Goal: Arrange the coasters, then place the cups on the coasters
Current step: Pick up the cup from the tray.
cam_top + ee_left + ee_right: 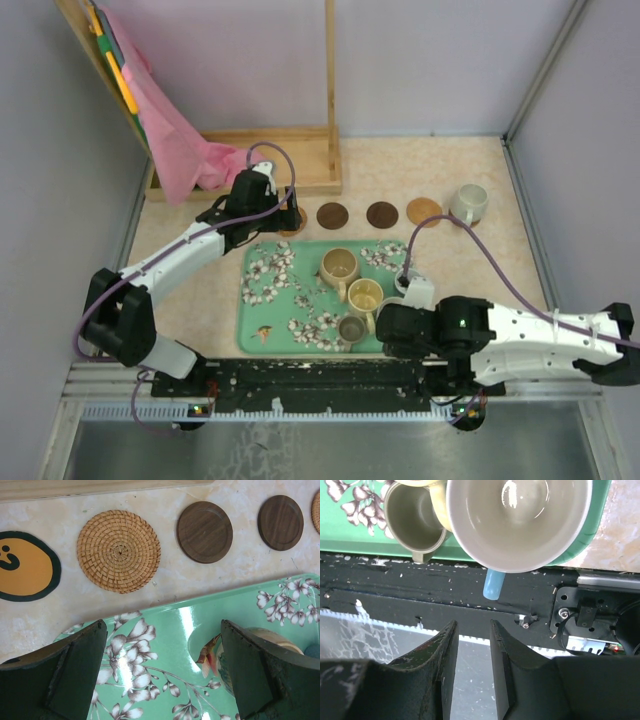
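Top view: coasters lie in one row across the upper centre, behind the green floral tray [310,262]. Left to right: woven coaster [119,550], dark brown coaster [332,215], second dark brown coaster [382,214], orange-tan coaster [424,211]. White cup [468,203] stands at the right end of the row; cannot tell what is under it.

On the tray, upright: tan cup [339,267], yellow cup [365,296], small grey cup [352,328].

Left gripper [162,630]: fingers wide apart, empty, over the tray's far edge near the woven coaster.

Right gripper [472,630]: fingers a narrow gap apart, nothing between them, at the tray's lower right corner, near a pale cup with a blue handle [520,520].
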Robot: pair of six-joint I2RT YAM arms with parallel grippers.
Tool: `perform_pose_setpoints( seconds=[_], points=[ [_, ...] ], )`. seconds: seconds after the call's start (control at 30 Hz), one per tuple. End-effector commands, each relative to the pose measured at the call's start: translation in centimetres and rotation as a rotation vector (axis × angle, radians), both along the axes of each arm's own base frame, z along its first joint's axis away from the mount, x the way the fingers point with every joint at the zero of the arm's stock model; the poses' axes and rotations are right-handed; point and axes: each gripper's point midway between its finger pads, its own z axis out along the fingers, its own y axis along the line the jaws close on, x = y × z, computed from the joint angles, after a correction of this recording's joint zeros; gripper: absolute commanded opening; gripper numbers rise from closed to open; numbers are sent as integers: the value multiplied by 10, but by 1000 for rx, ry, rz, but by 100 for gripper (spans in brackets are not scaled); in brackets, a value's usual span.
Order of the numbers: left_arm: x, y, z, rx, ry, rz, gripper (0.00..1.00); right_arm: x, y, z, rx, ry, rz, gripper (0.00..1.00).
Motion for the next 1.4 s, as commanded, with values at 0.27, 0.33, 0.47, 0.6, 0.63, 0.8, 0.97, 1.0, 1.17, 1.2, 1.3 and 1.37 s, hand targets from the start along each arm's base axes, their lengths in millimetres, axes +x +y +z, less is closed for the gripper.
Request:
perform_pose_setpoints(
  seconds=[0.27, 0.33, 0.47, 0.6, 0.63, 0.8, 0.97, 1.0, 1.17, 1.2, 1.3, 1.37],
  points=[
    [-4, -3, 5, -12, -10, -19, 100, 14, -11, -17, -46, -64, -108, 36],
    [-5, -3, 5, -12, -9, -20, 100, 15, -12, -22, -54, -65, -112, 37],
    [-4, -3, 6, -13, -9, -21, 100, 17, -9, -28, -58, -73, -123, 37],
    [-5, -3, 6, -12, -9, -21, 100, 21, -8, -31, -58, -89, -139, 37],
    [-5, -3, 6, -11, -10, -20, 100, 22, -7, -31, -54, -93, -144, 37],
    [-6, -2, 6, -11, -8, -21, 100, 24, -8, -35, -67, -102, -164, 37],
    [-6, -3, 6, -12, -7, -22, 100, 25, -10, -41, -103, -104, -176, 37],
    [-6, -2, 6, -12, -7, -22, 100, 26, -9, -41, -103, -107, -182, 37],
    [-7, -2, 6, -9, -7, -22, 100, 31, -7, -43, -109, -133, -203, 36],
    [-7, -1, 6, -8, -7, -21, 100, 32, -8, -44, -112, -136, -209, 36],
    [-8, -1, 4, -5, -5, -22, 100, 34, -8, -47, -121, -144, -224, 33],
    [-8, -1, 4, -5, -3, -21, 100, 36, -7, -49, -125, -152, -231, 33]
  ],
)
